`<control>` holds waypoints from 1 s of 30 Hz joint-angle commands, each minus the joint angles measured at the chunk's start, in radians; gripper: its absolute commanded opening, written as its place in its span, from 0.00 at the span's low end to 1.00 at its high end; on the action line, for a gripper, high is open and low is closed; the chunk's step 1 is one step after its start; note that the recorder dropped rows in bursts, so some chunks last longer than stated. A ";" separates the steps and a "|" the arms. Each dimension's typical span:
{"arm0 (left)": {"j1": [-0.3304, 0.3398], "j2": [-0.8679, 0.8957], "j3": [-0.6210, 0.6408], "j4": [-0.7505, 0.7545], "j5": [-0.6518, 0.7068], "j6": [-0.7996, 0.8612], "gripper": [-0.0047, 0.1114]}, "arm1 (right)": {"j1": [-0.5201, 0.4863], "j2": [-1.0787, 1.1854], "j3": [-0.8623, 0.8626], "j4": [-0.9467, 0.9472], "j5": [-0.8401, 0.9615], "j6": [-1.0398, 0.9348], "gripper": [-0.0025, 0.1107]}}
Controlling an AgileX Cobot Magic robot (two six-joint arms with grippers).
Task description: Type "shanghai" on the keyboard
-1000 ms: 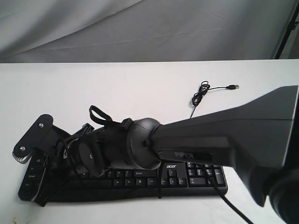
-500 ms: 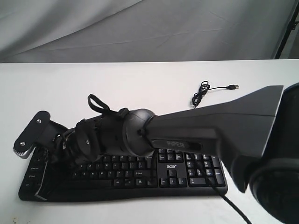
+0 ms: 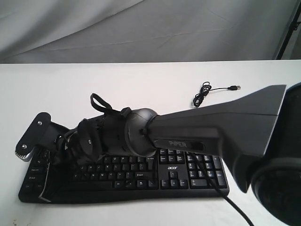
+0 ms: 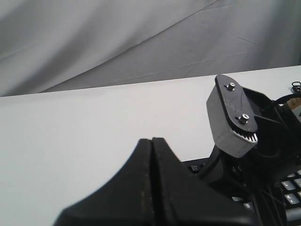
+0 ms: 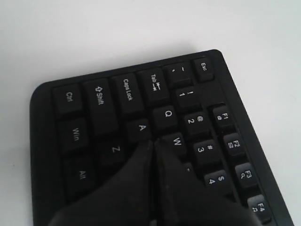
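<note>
The black keyboard lies along the table's near edge, its acer logo right of centre. My right arm reaches across it to its left end. The right gripper is shut with nothing held. Its tip sits between the A, W and Z keys and hides the key under it, so I cannot tell whether it touches. In the exterior view that gripper shows side-on above the keyboard's left end. My left gripper is shut and empty, hovering beside the keyboard, with the right gripper's fingers to one side. The exterior view does not show the left gripper.
The keyboard's thin black cable lies coiled on the white table behind the number pad, its USB plug loose. A grey cloth backdrop hangs behind the table. Another cable runs off the near right edge.
The right arm's wrist has moved away from the near edge, uncovering more key rows. In the last half second the right gripper's tip has dipped slightly toward the keys.
</note>
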 commanded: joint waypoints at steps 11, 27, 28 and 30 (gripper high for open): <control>-0.004 -0.003 0.004 0.001 -0.005 -0.003 0.04 | 0.009 0.028 -0.006 -0.009 -0.051 -0.023 0.02; -0.004 -0.003 0.004 0.001 -0.005 -0.003 0.04 | 0.009 0.048 -0.006 -0.003 -0.066 -0.024 0.02; -0.004 -0.003 0.004 0.001 -0.005 -0.003 0.04 | 0.009 0.048 -0.006 -0.003 -0.064 -0.024 0.02; -0.004 -0.003 0.004 0.001 -0.005 -0.003 0.04 | 0.009 0.046 -0.006 -0.003 -0.064 -0.024 0.02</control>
